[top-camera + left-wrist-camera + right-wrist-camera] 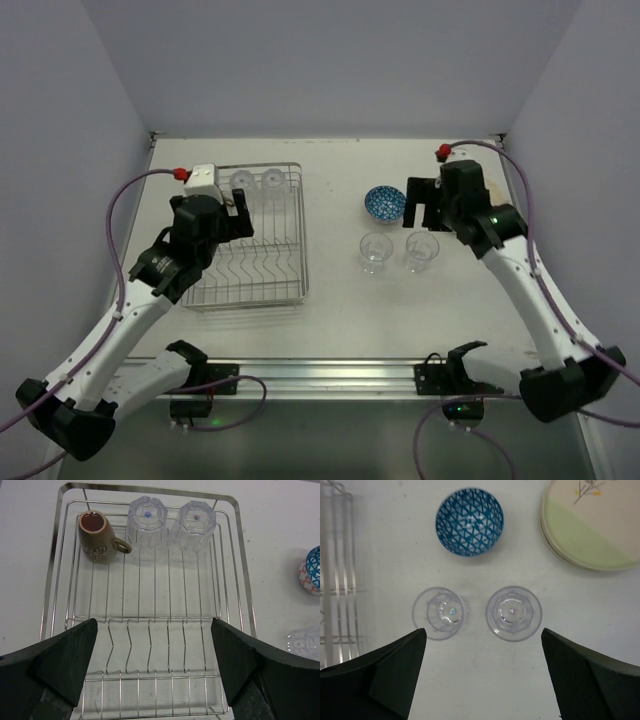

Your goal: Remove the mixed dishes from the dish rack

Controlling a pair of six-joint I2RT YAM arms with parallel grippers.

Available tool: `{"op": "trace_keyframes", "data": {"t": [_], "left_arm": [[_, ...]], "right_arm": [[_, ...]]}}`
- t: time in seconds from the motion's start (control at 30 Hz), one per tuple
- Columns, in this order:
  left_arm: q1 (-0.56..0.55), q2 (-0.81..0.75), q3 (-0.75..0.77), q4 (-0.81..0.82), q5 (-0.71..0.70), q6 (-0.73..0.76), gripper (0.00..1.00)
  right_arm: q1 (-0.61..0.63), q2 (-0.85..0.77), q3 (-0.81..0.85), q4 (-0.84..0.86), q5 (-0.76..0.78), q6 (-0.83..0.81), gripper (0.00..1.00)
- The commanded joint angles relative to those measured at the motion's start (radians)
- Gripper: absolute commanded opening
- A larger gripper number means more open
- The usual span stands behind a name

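Observation:
The silver wire dish rack [262,268] stands at the left. Two clear glasses [146,517] [196,520] sit upside down at its far end, with a brown mug [97,536] standing beside them. My left gripper [155,665] hovers open and empty over the rack's near prongs. On the table to the right stand two more glasses [440,612] [514,612], the blue-patterned bowl [470,521] and a stack of cream plates [587,525]. My right gripper [484,670] is open and empty above the table, just near of the two glasses.
In the top view the right arm [500,240] covers the plates, and the left wrist [205,215] covers the mug. White walls close in the table at the left, back and right. A metal rail [320,375] runs along the near edge.

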Motion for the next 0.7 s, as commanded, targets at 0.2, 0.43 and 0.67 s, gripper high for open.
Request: {"op": "trace_keyframes", "data": {"t": [0.2,0.43,0.67], "left_arm": [[0.006,0.307,0.205,0.01,-0.082,-0.13,1.0],[0.007,0.519,0.341,0.119,-0.018,-0.1,0.99],[0.029,0.788,0.585,0.057,0.013,0.018,0.98]], "right_arm": [[0.003,-0.457,-0.37,0.496,-0.252,0.088,0.99],[0.004,-0.45,-0.352,0.42,-0.325,0.099,0.99],[0.003,-0.517,-0.399,0.461,-0.38,0.101,0.99]]}}
